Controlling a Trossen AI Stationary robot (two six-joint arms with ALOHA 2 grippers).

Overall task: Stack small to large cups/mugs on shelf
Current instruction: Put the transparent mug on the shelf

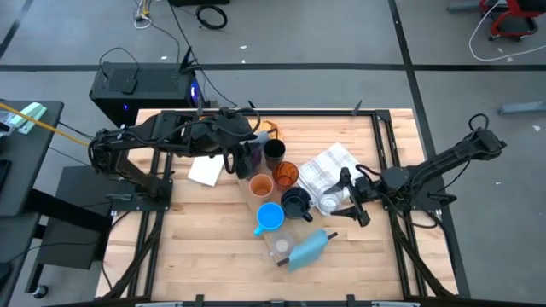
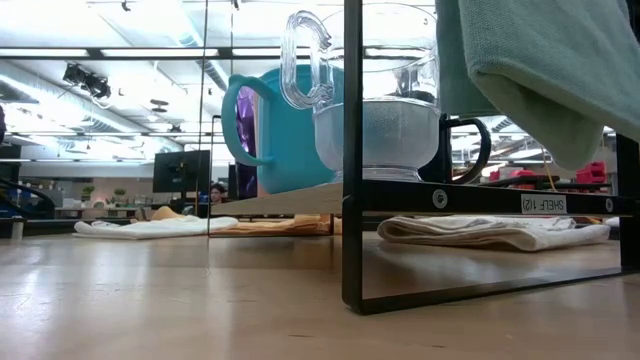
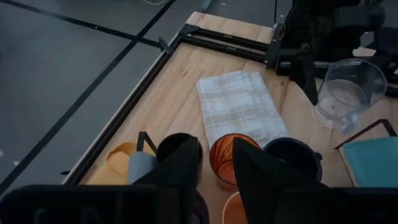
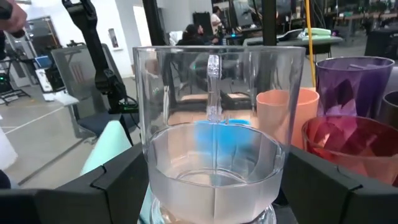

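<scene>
My left gripper [image 1: 245,160] is open over the purple tumbler [image 1: 248,153], near the black cup [image 3: 180,148] and the faceted orange cup [image 3: 227,158]; whether it touches the tumbler I cannot tell. My right gripper [image 1: 339,202] is shut on a clear glass mug [image 4: 211,155] beside the white checked cloth [image 1: 327,167]. A pale orange cup [image 1: 261,185], a dark navy mug [image 1: 296,203], a bright blue mug [image 1: 270,216] and a small clear glass [image 1: 280,247] stand along the shelf [image 2: 290,200]. My right gripper pinches the clear glass mug's lower wall [image 4: 155,186] between its two fingers [image 4: 118,183], one on each side. The fingers come level from the table's right. The mug is upright, its handle [image 4: 213,81] on the far side from the gripper. Its base is clear of the table.
A teal cloth [image 1: 309,249] lies on the shelf's near end. A white cloth [image 1: 205,170] lies at the left under my left arm. The table has a black frame rail [image 3: 124,118] along its edges. Bare wood lies at the near left [image 1: 196,247].
</scene>
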